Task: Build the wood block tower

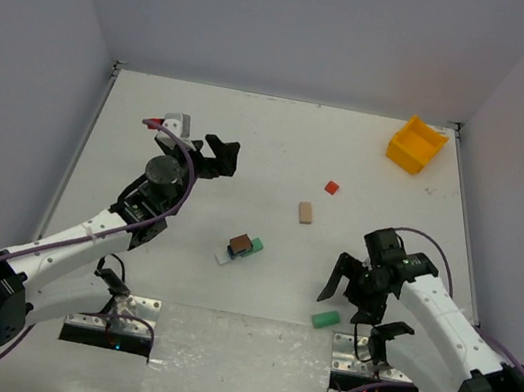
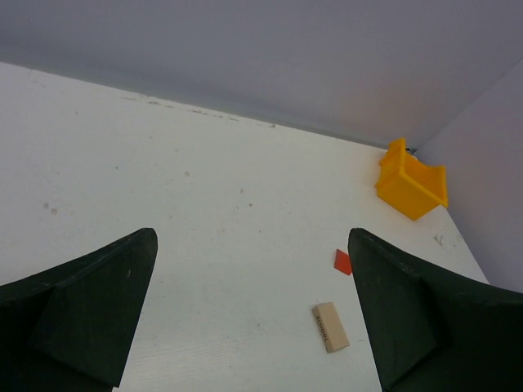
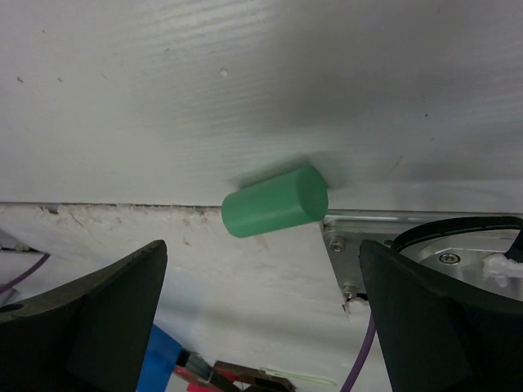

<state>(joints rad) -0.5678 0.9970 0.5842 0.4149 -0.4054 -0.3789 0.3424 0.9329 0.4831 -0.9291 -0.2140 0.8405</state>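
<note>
Clearly the right claw is nearer: released wide, it hangs just beside the green cylinder, whose long axis runs finger to finger. The left claw is released too. The wood block tower stands mid-way across the bench, to the right claw's left.

Top camera, high and distant, looks down toward the yellow bin; left wrist, low, shares that bin from afar; right wrist peers close at a green cylinder well apart from it.

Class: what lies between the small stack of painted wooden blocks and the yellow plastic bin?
In the top view, a flat tan wooden block and a small red block lie between them.
</note>
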